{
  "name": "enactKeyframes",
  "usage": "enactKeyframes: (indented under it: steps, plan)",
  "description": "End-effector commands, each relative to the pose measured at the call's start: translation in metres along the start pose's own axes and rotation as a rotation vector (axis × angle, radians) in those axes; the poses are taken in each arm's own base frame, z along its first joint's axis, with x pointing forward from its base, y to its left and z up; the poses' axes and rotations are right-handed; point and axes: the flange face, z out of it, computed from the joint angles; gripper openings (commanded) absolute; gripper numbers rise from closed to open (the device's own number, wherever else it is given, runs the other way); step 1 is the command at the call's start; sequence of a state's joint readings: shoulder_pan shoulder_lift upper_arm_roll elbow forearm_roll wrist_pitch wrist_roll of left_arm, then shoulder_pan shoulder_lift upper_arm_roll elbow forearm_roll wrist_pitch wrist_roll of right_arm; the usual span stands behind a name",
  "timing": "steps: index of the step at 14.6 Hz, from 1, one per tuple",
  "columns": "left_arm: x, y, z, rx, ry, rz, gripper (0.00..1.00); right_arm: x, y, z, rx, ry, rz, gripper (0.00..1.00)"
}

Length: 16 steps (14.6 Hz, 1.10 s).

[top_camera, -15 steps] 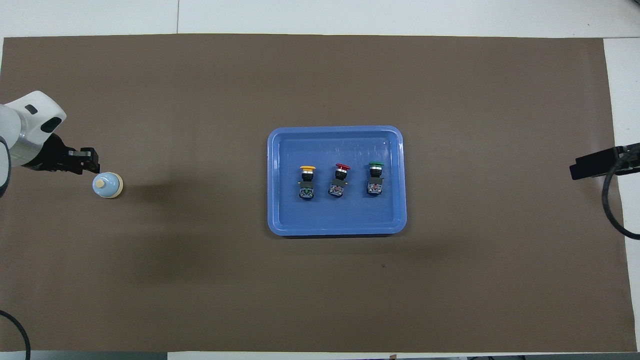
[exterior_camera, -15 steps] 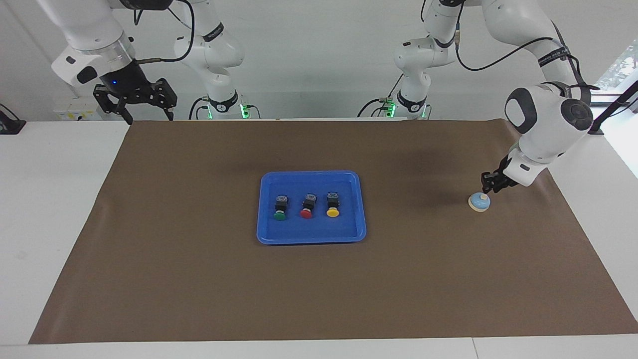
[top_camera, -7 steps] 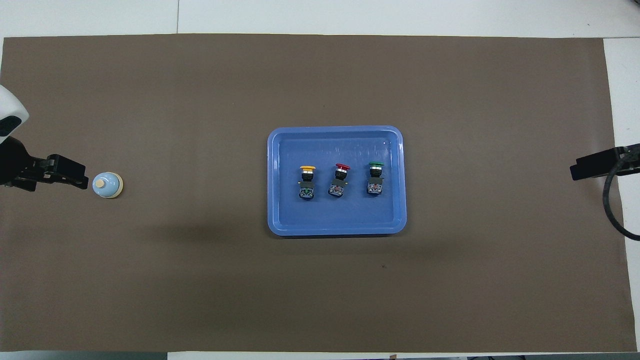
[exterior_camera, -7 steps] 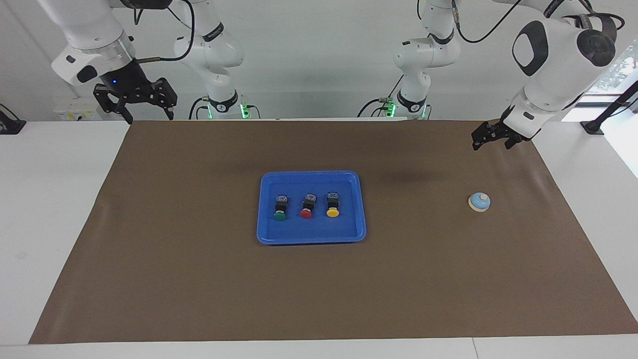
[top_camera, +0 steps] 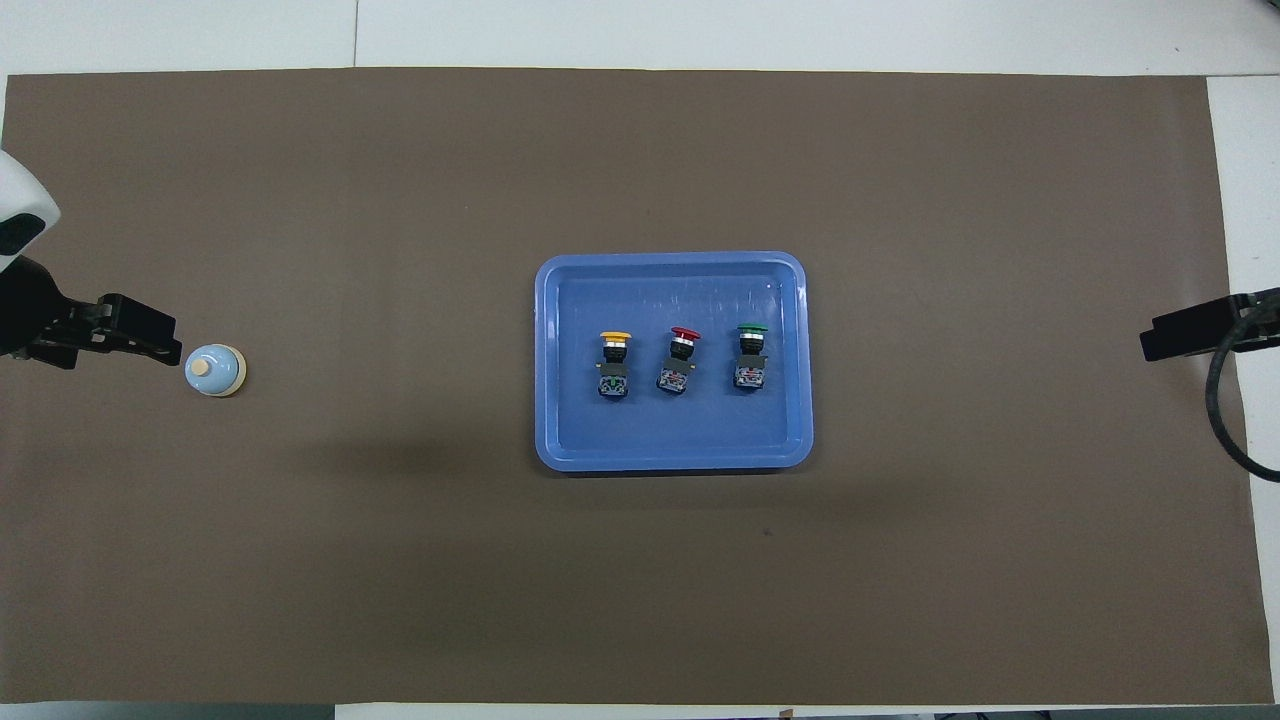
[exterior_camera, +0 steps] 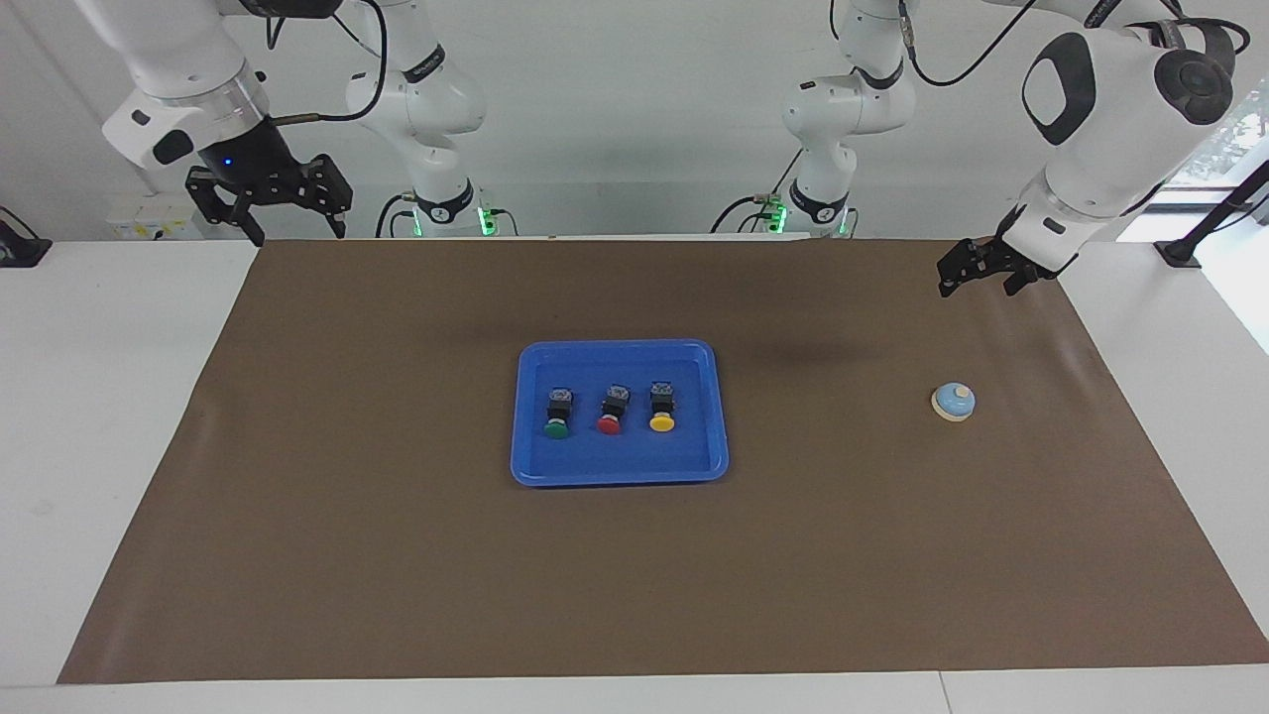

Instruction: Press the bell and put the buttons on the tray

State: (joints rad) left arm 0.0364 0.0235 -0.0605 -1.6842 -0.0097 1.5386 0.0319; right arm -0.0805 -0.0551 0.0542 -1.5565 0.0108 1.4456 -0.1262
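I am watching the right gripper [exterior_camera: 293, 230] waiting over the edge of the brown mat [exterior_camera: 397, 555] at the right arm's end, its fingers spread wide and holding nothing. The left gripper [exterior_camera: 977, 283] is hanging in the air over the mat at the left arm's end, well clear of the bell [exterior_camera: 954, 401]. It is wide open, and it is carrying nothing.

The bell is sitting upright on the mat toward the left arm's end, knob up, well apart from the tray [exterior_camera: 620, 345]. The tray is lying mid-table with its long side running from one arm's end to the other.

In it, three buttons are resting in a row, apart from each other: the yellow button [exterior_camera: 661, 409] toward the left arm's end, the red button [exterior_camera: 613, 411] between, and the green button [exterior_camera: 558, 414] toward the right arm's end. Each is lying on its side, its long axis running away from the robots, cap at the farther end.

I am judging the placing done. What I am worrying about is a low sweep of the left arm clipping the bell. A nudge to the tray is the other risk, since round caps on their sides may be prone to rolling.
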Motion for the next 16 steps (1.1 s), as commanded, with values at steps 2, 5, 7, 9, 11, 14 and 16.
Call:
enactKeyframes:
  steps: [2,5,7,9,11,14,16]
  plan:
    - [0.004,0.008,-0.006,-0.016,-0.018,-0.006,1.0,-0.006,-0.001,-0.001,0.015,-0.013,0.017,1.0]
    - [0.002,0.011,-0.006,-0.011,-0.018,-0.003,1.0,-0.005,-0.001,-0.001,0.014,-0.012,0.017,1.0]
    - [0.002,0.01,-0.011,-0.011,-0.009,-0.004,1.0,-0.006,0.0,-0.002,0.014,-0.01,0.018,1.0]
    - [0.0,0.01,-0.013,-0.006,-0.012,-0.003,1.0,-0.005,-0.001,-0.001,0.014,-0.012,0.017,1.0]
    - [0.001,0.017,-0.016,-0.003,-0.003,0.01,1.0,-0.006,-0.001,-0.002,0.014,-0.01,0.017,1.0]
    - [-0.001,0.013,-0.021,-0.005,0.009,0.005,1.0,-0.005,-0.001,-0.001,0.014,-0.012,0.017,1.0]
    - [-0.005,0.014,-0.022,-0.005,0.014,0.014,1.0,-0.006,-0.001,-0.002,0.014,-0.01,0.017,1.0]
